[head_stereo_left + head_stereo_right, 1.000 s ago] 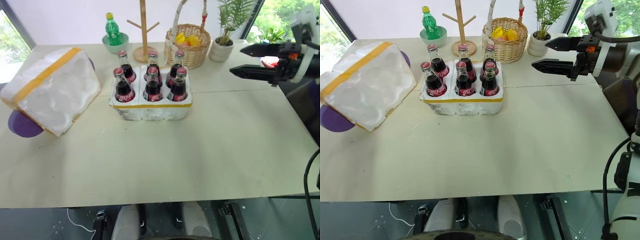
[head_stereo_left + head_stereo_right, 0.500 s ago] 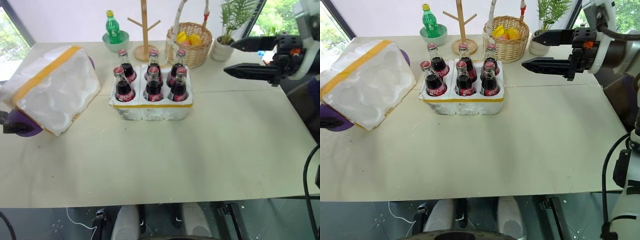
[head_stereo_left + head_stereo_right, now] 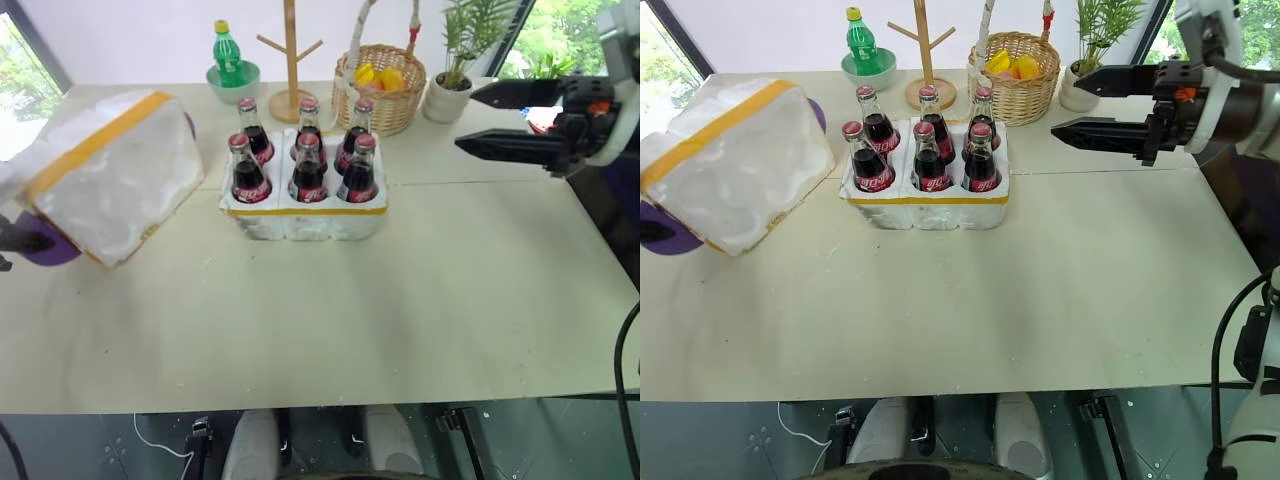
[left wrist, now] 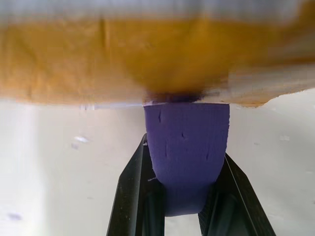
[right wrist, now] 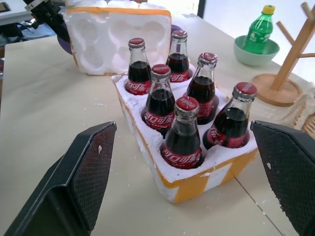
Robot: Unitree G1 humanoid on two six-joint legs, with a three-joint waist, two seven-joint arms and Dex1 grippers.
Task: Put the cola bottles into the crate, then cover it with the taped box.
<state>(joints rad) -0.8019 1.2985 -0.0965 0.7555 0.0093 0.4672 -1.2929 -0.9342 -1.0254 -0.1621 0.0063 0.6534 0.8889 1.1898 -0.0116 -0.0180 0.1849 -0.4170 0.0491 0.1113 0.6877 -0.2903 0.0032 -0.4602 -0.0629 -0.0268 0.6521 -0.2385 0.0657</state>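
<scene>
left wrist view: purple handle between left hand fingers

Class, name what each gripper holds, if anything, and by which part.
The left gripper is shut on the purple knob jutting from the taped box. The right gripper is open, holding nothing.
</scene>
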